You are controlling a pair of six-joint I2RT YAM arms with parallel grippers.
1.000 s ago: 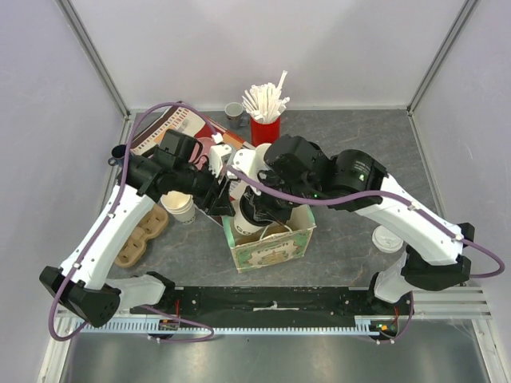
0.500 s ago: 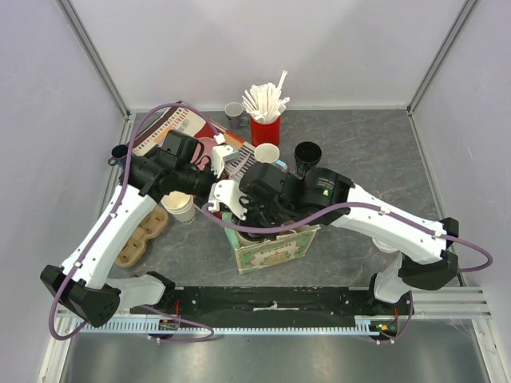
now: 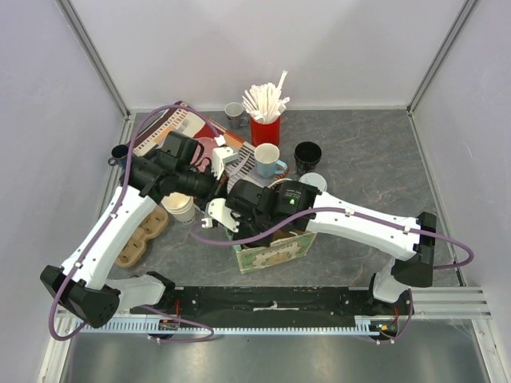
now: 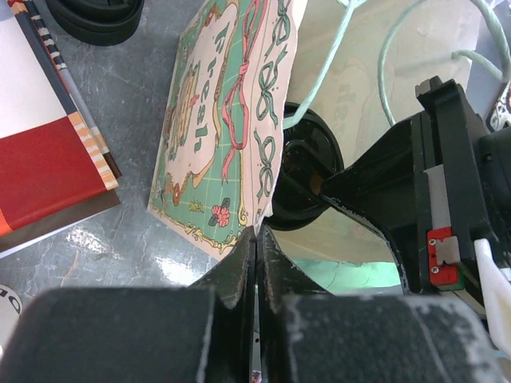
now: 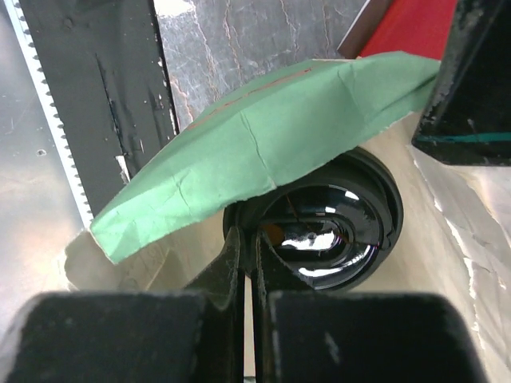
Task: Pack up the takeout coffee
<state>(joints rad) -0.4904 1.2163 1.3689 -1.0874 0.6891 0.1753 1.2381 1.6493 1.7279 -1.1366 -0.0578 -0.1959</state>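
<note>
My left pincer (image 4: pixel 257 239) pinches the paper bag (image 4: pixel 215 120), right pincer (image 5: pixel 249 239) closed by the black-lidded cup (image 5: pixel 335 223); tugging may spill it.

A robot test cell staged as a coffee counter: plain white panel walls (image 3: pixel 263 48) in metal framing enclose a grey stone-look surface (image 3: pixel 367 159), white robot arms (image 3: pixel 112 231) on a black rail (image 3: pixel 271 302), and a red cup of straws (image 3: pixel 265 129).
</note>
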